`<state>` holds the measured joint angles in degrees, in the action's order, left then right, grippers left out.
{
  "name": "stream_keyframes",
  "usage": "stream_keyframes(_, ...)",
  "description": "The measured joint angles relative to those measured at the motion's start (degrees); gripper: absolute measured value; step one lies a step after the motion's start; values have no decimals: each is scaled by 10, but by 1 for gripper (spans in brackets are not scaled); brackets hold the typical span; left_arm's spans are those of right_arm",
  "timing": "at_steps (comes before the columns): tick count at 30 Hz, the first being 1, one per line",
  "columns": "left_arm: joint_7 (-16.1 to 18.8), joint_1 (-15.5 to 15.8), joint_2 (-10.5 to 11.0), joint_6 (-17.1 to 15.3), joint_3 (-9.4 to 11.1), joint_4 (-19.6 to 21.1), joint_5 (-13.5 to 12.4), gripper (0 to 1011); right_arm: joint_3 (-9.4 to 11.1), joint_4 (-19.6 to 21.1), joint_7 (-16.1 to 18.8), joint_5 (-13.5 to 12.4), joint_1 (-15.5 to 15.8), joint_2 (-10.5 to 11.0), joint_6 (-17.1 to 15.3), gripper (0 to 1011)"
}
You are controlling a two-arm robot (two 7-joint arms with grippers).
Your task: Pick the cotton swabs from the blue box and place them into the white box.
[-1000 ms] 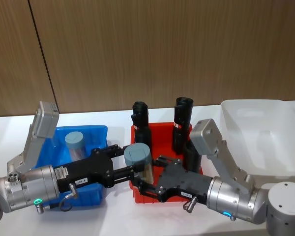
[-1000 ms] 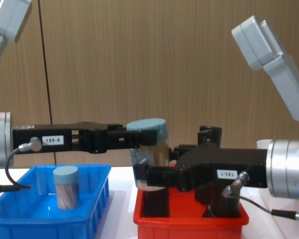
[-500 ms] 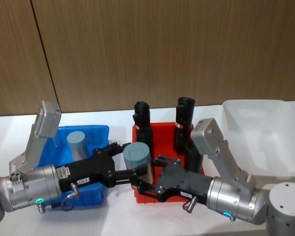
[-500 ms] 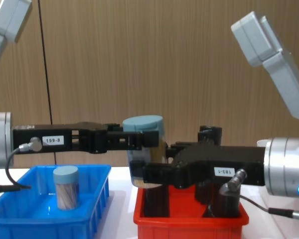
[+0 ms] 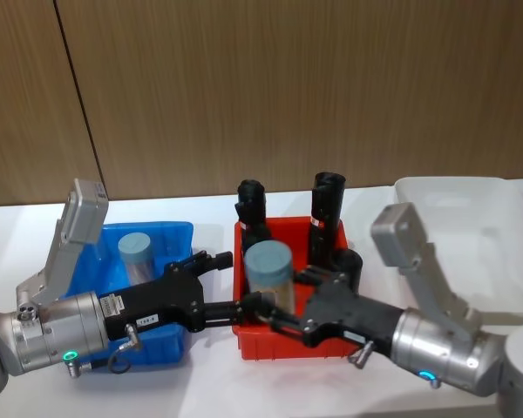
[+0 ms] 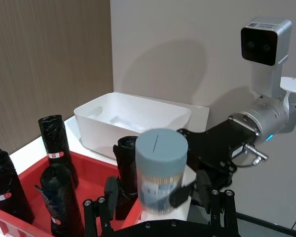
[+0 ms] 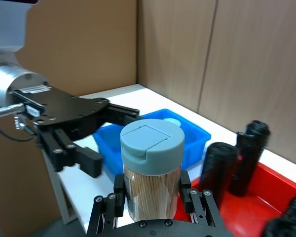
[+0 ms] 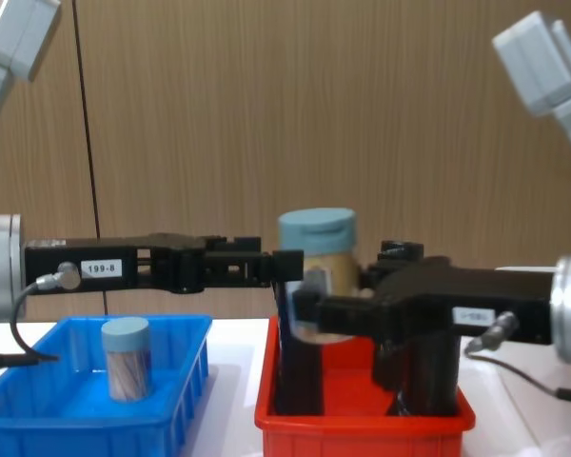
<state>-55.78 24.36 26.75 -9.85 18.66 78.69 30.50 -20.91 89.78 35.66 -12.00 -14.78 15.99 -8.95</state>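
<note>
Carried rightward, cotton swabs (image 5: 269,265) stand upright in right pincer (image 5: 275,310).

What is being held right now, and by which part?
The right gripper holds a cotton swab jar by its clear body, below the lid. The left gripper is open, empty.

Left end effector (image 8: 287,266) white tag (image 8: 102,268): we read "199-8" in black print, chest view.
Same tag, head view: we see dark characters but cannot make them out.
Right end effector (image 8: 309,297) second white tag (image 8: 474,312): the print is too blurred for us to read.
Black rolls (image 6: 53,136) red bands (image 6: 55,155): small pale print, which we cannot read.
Strip label (image 7: 34,89) on the left arm's silver wrist: the lettering is too small for us.
</note>
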Motion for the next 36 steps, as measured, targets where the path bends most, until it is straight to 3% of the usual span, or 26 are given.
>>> stream_keyframes(24,0,0,0,0,0,0,0,1004,86,53,-88,-107,51,104,30,640)
stream_keyframes(36,0,0,0,0,0,0,0,1004,114,34,-148,-125,45,126,40,640)
